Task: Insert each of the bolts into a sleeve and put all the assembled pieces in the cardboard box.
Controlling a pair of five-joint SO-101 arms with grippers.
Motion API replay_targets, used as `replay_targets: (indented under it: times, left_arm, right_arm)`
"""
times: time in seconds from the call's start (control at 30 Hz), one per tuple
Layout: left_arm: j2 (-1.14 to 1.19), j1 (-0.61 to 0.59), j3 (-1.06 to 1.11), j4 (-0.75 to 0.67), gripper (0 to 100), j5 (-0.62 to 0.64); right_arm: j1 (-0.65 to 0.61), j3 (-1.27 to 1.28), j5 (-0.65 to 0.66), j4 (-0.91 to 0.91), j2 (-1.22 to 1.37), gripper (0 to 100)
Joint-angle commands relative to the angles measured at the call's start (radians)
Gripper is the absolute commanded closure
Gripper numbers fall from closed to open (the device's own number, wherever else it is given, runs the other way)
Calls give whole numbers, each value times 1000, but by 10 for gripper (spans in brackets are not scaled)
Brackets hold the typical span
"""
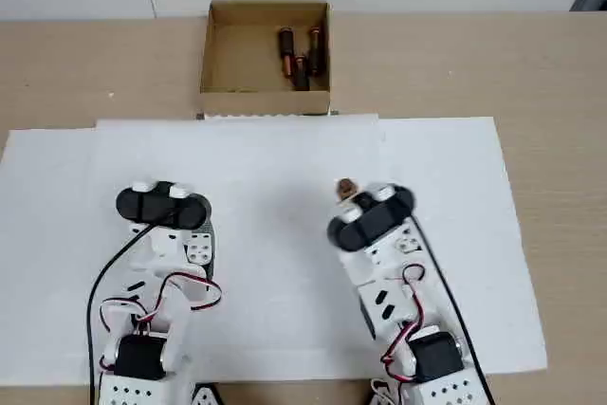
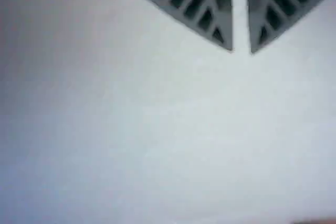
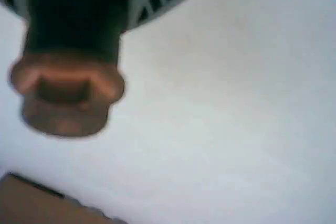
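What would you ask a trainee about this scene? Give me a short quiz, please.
1. True or false: the cardboard box is empty.
2. Fill in the blank: the left gripper hangs over a white sheet of ____.
3. The copper-ended piece is: A) in the left gripper, B) in the right gripper, C) lying loose on the table.

Key: 1 false; 2 paper; 3 B.
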Motion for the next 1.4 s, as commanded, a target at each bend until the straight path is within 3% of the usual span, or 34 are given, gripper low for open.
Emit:
replay_targets:
  times: [0.0, 0.23, 0.67, 0.97, 1.37]
  left_arm:
    - [-8, 3, -2, 9, 995, -15]
    - [-12, -5, -2, 74, 994, -12]
    - [-12, -5, -2, 77, 994, -11]
    - [-12, -5, -2, 77, 994, -12]
    - [-12, -5, -2, 77, 994, -12]
  right_arm:
    - [62, -44, -63, 54, -12, 996]
    - [76, -141, -187, 185, -2, 996]
    - [71, -419, -193, 394, 105, 996]
    - [74, -718, -195, 272, 544, 996]
    - [73, -873, -193, -51, 960, 996]
